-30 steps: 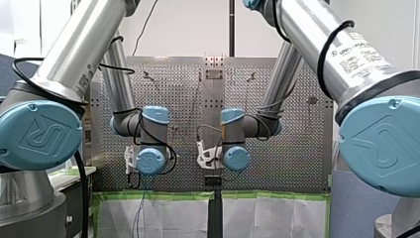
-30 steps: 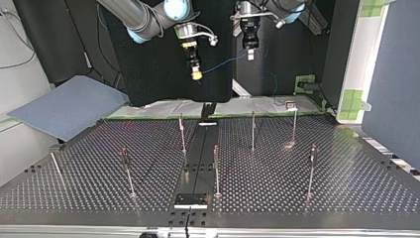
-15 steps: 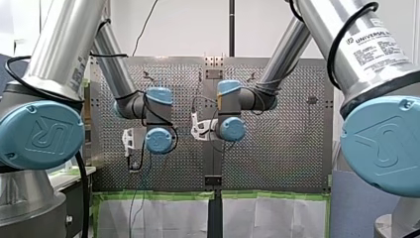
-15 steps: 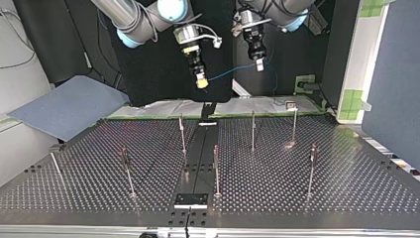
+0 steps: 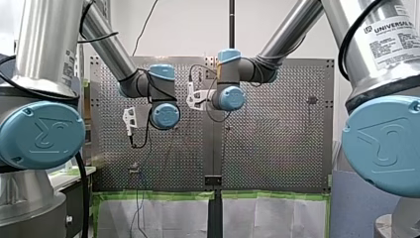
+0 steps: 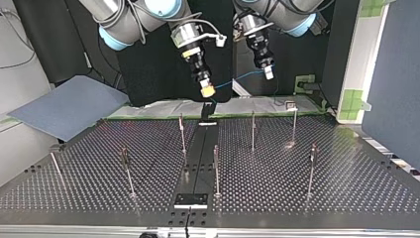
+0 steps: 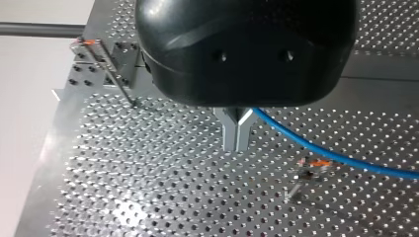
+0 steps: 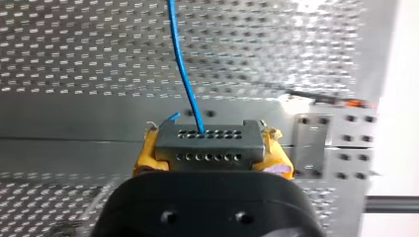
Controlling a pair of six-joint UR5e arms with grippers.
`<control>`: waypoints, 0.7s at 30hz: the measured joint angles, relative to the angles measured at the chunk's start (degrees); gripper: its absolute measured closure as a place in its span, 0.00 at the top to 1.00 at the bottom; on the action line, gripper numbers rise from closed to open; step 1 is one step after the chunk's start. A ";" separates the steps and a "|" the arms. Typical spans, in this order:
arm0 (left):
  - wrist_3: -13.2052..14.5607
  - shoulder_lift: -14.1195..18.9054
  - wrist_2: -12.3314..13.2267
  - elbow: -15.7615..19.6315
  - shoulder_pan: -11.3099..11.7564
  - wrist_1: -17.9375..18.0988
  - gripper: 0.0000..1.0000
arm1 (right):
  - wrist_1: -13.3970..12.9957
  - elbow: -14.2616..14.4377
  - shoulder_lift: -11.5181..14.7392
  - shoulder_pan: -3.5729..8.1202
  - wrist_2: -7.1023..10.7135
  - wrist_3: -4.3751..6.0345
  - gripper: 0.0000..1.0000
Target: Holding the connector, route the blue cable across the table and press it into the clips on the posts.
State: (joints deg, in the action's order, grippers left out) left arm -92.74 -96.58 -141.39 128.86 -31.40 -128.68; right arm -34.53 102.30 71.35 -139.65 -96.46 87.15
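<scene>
In the top view my right gripper hangs over the table's far edge, its yellow pads shut on a grey metal connector. The blue cable runs from the connector across to my left gripper, which hangs a little higher to the right. In the left wrist view the metal fingers are pressed together, and the cable leaves them sideways, above the perforated table. Several thin posts stand on the table, the nearest to the grippers being two.
More posts stand nearer the top-view camera. A post with an orange clip lies under the cable in the left wrist view. A dark rail runs down the table's middle. White sheeting with green tape borders the table's edge.
Both grippers have come down and to the right in the top view, out toward the table, carrying connector and cable. In the front view both wrists have risen.
</scene>
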 joint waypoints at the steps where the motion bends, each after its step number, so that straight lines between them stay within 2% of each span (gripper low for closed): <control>1: 0.01 0.50 -0.08 -0.12 0.08 -0.52 0.00 | 0.64 -0.40 0.63 -0.01 0.05 0.02 0.00; 6: 0.09 3.23 -0.64 -1.14 1.36 -3.24 0.00 | 3.04 -1.37 1.81 -0.03 0.38 0.24 0.00; 12: 0.11 6.51 -0.61 -2.54 2.67 -6.31 0.00 | 5.68 -2.48 1.85 -0.05 2.22 0.98 0.00; 18: 0.27 9.66 -0.40 -4.16 3.94 -7.42 0.00 | 7.54 -4.81 1.74 -0.17 3.45 1.57 0.00; 21: 0.27 11.48 0.57 -4.74 4.58 -7.49 0.00 | 8.87 -6.54 1.68 -0.21 4.15 2.12 0.00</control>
State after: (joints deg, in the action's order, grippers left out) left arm -92.47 -85.09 -140.82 124.12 -26.82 -136.17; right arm -25.66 95.76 73.03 -139.85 -92.31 89.27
